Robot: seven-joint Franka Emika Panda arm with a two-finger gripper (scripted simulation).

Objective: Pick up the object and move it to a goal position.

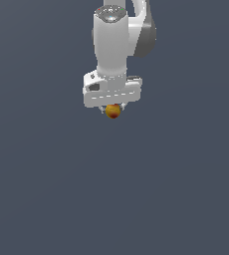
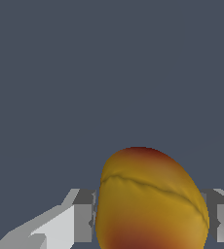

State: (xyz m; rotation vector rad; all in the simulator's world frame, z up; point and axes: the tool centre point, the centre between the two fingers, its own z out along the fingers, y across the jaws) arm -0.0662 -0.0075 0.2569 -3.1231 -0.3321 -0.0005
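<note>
The object point(image 1: 113, 111) is a small orange-yellow ball with reddish patches, sitting right under the white hand of the arm in the exterior view. My gripper point(image 1: 113, 110) is shut on it, with a short finger on either side. In the wrist view the object point(image 2: 150, 199) fills the space between the two grey fingers point(image 2: 83, 216), touching both. The ball is much narrower than the white hand point(image 1: 112, 92) above it.
A plain dark grey-blue surface point(image 1: 114, 199) fills both views. The white arm point(image 1: 117, 40) rises from the hand toward the top of the exterior view.
</note>
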